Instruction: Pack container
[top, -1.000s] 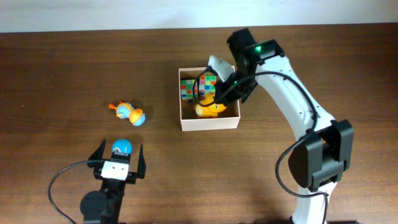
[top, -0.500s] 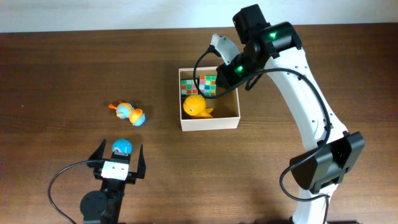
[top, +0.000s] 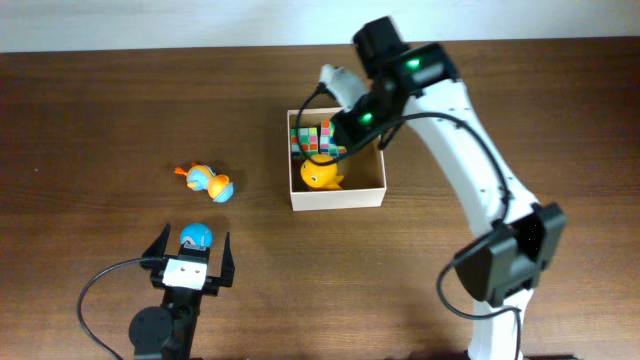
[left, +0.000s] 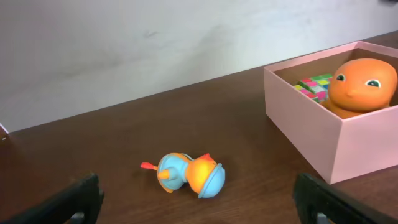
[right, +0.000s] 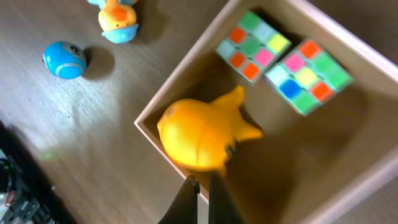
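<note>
The container (top: 337, 196) is a square cream-walled box at the table's middle. In it lie a yellow-orange duck toy (top: 321, 173) and two multicoloured cubes (top: 313, 139). My right gripper (top: 343, 132) hangs over the box's back part, shut and empty; in the right wrist view its fingers (right: 202, 194) are above the duck (right: 199, 137) and the box's near wall (right: 180, 71). My left gripper (top: 190, 250) is open at the front left, with a blue ball (top: 195, 236) at its jaws. An orange-and-blue toy (top: 208, 182) lies ahead of it and also shows in the left wrist view (left: 189, 174).
The left wrist view shows the container's wall (left: 323, 137) at the right, with the duck's head (left: 364, 84) above it, and a pale wall behind the table. The blue ball (right: 65, 60) and the small toy (right: 117, 17) show on bare wood in the right wrist view.
My right gripper let go of the duck, rose out of the box and shifted back and left. The duck now lies in the box's front part. The left arm has not moved.
</note>
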